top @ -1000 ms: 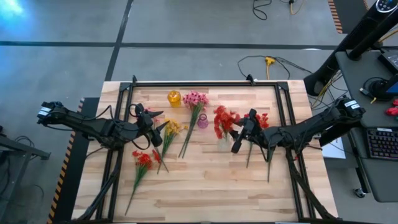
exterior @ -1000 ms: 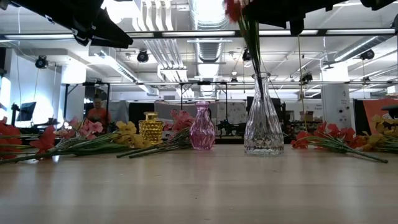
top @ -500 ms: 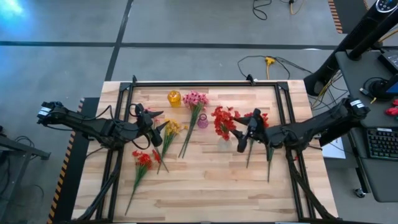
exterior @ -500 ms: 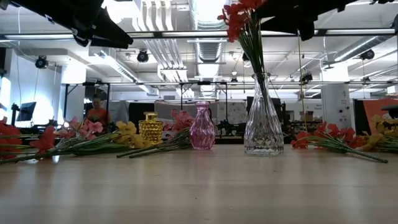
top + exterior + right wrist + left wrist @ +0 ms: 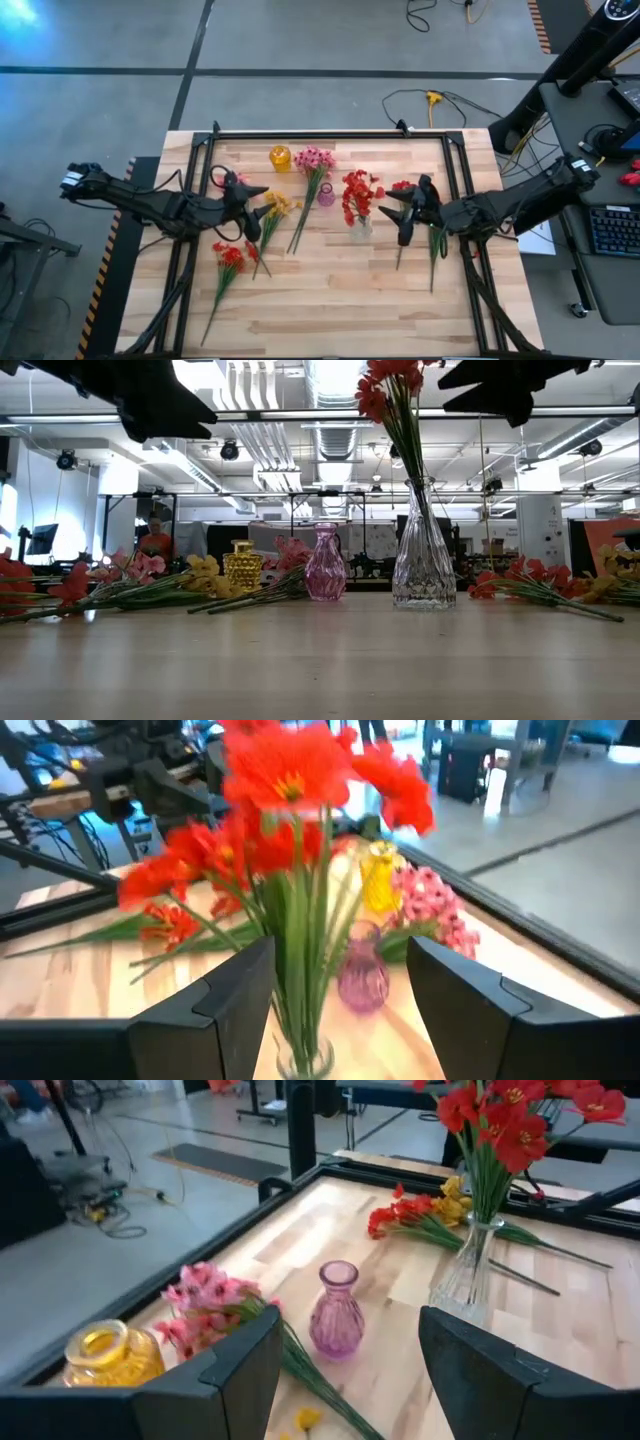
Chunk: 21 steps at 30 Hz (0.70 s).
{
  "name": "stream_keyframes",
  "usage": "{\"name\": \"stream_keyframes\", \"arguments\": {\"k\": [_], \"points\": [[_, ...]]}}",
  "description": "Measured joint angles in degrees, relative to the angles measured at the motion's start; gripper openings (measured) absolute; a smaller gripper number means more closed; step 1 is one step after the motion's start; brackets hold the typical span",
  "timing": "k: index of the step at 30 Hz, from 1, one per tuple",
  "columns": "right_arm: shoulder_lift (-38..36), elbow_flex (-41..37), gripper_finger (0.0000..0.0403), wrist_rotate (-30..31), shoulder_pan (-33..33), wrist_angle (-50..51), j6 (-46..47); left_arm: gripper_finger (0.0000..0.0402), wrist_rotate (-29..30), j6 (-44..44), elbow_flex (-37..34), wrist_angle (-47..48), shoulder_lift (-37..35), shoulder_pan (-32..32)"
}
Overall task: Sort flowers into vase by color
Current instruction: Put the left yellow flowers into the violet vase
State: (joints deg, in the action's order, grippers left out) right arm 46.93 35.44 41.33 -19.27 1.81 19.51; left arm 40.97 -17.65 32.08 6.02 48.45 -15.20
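1. A bunch of red flowers stands upright in the clear glass vase near the middle of the table, stems down in the neck, blossoms well above the rim.
2. The right gripper hangs just beside that vase, on its right in the high view; its jaws are spread apart and grasp nothing, with the red bunch between and beyond them in the right wrist view.
3. The pink vase stands just left of the clear one, and the yellow vase farther left toward the table's back edge.
4. Pink flowers lie with blossoms between those two vases.
5. Yellow flowers and another red bunch lie on the left part of the table.
6. More red and yellow sprays lie right of the clear vase.
7. The left gripper hovers by the yellow flowers, jaws released and empty.
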Motion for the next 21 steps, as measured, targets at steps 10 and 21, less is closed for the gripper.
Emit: {"name": "stream_keyframes", "arguments": {"k": [10,21], "points": [[-0.7,0.0,0.0222,-4.1,0.0,13.6,8.5,0.0217,-3.4,-15.8,0.3,0.1,6.2,-0.1],[0.0,0.0,0.0222,-11.4,0.0,17.8,15.8,0.0217,-13.7,-33.8,15.0,27.6,19.7,-0.2]]}}
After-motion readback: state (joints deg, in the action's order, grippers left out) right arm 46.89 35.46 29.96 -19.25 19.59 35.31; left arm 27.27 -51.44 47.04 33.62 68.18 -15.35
